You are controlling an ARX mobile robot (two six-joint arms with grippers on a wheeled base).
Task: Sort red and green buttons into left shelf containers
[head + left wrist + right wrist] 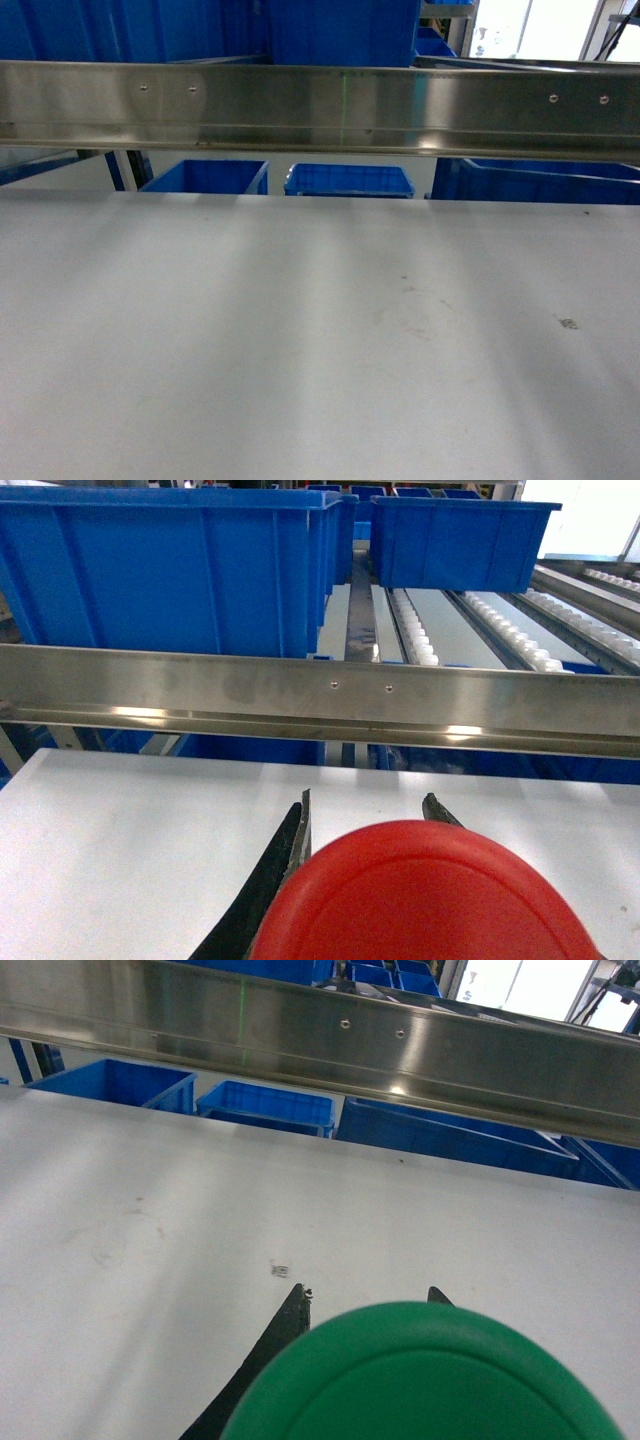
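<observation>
In the left wrist view a round red button [420,900] fills the bottom of the frame, and my left gripper [368,798] is shut on it, dark fingers [268,885] either side of the cap. In the right wrist view a green button [420,1380] sits the same way in my right gripper [366,1290], which is shut on it. Both hang over the white table [300,340]. Big blue containers [170,570] [455,540] stand on the shelf behind the steel rail [320,695]. Neither gripper shows in the head view.
A steel rail [320,105] crosses the head view above the table's far edge. More blue bins [205,178] [350,180] [540,180] sit lower, behind the table. White rollers [415,635] line the shelf lanes. A small dark mark [568,323] lies on the table.
</observation>
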